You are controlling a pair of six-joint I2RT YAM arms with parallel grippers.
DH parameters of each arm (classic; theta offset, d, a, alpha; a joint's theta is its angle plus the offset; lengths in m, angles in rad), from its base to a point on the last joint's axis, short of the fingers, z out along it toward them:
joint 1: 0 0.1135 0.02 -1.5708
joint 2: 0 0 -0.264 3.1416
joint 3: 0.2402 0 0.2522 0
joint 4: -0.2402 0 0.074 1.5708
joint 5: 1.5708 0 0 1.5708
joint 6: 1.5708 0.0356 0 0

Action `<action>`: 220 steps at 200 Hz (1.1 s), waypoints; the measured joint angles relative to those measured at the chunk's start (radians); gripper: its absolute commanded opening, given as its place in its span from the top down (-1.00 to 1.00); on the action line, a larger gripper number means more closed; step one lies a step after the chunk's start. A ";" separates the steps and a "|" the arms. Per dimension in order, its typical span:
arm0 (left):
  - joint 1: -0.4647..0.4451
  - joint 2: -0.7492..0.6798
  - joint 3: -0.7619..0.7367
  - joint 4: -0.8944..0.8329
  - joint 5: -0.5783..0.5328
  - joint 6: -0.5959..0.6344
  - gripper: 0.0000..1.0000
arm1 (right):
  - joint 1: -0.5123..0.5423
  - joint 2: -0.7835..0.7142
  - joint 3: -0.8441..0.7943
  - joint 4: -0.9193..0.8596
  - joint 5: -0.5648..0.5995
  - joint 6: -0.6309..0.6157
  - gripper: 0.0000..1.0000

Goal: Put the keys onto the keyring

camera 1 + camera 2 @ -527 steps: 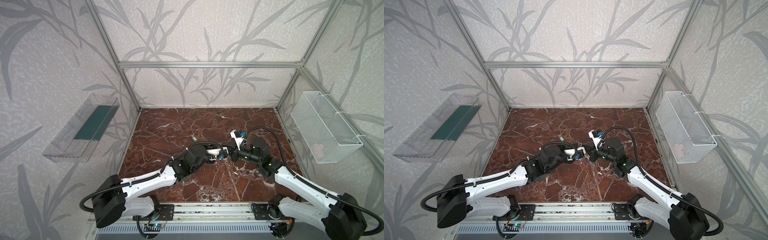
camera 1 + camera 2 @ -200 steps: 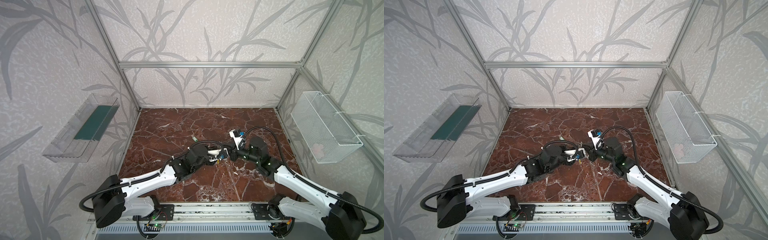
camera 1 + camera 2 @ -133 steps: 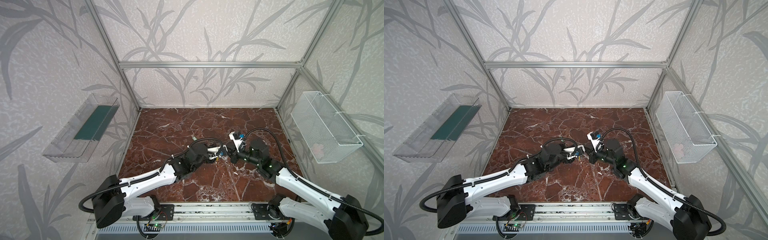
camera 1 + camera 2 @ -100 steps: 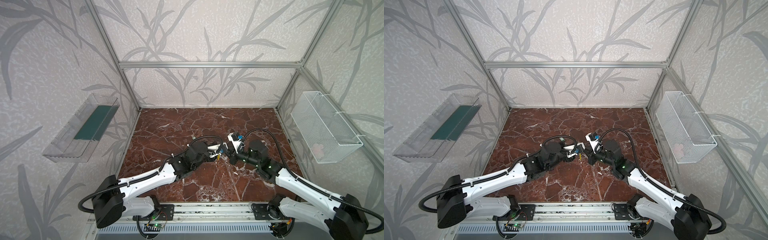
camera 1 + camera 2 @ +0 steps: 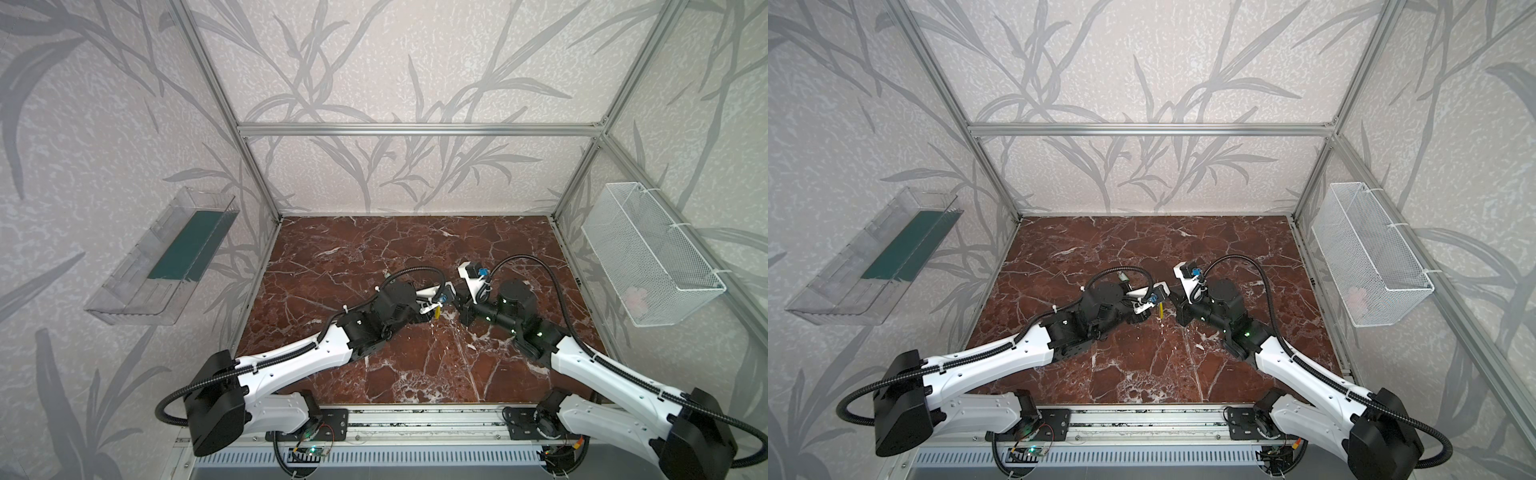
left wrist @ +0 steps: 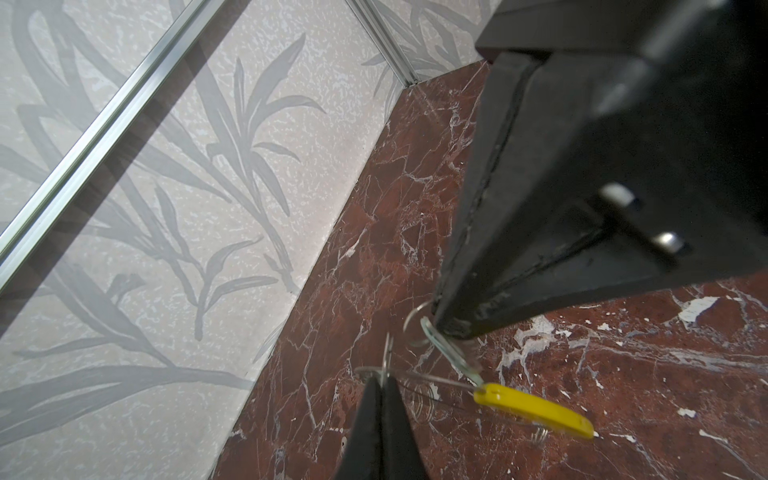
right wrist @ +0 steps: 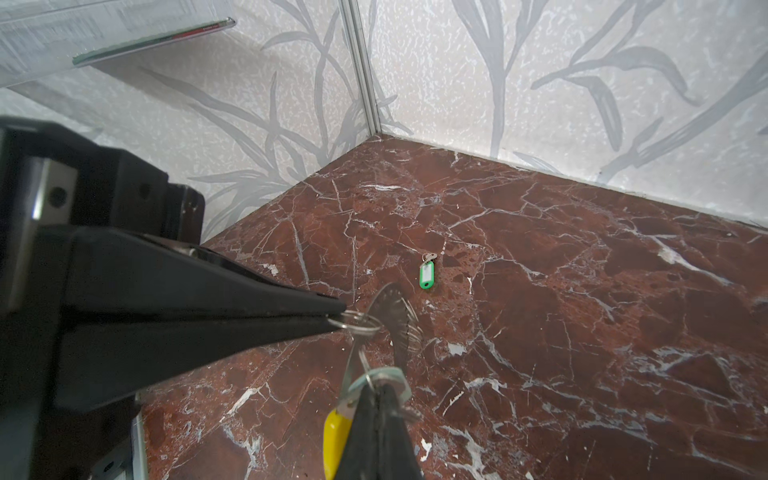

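Left gripper (image 6: 381,388) pinching keyring (image 6: 536,409), right gripper (image 7: 377,390) clamping yellow tag, both closed on them

Keyring (image 5: 437,312) mostly hidden between wrist housings (image 5: 469,306) in both top views; only yellow sleeve (image 5: 1160,310) shows. Loose green key (image 5: 1122,276) tag, at 10 o'clock from sleeve, too small to read. Left wrist view: held tag (image 6: 446,353) blurred. Pink item (image 5: 636,297) in wire basket (image 5: 665,266) unidentifiable.

Bright, soft, even light, faint shadows; top views sharp, edges bowed; right gripper (image 6: 451,326) blurred near the lens
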 measured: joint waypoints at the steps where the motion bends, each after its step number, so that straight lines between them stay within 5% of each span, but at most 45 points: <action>1: 0.000 0.001 0.001 0.000 0.000 0.000 1.00 | 0.000 0.000 0.000 0.001 0.000 0.000 1.00; 220: 0.000 0.008 0.003 -0.018 -0.003 -0.030 1.00 | 0.013 0.034 -0.006 0.063 0.022 0.031 1.00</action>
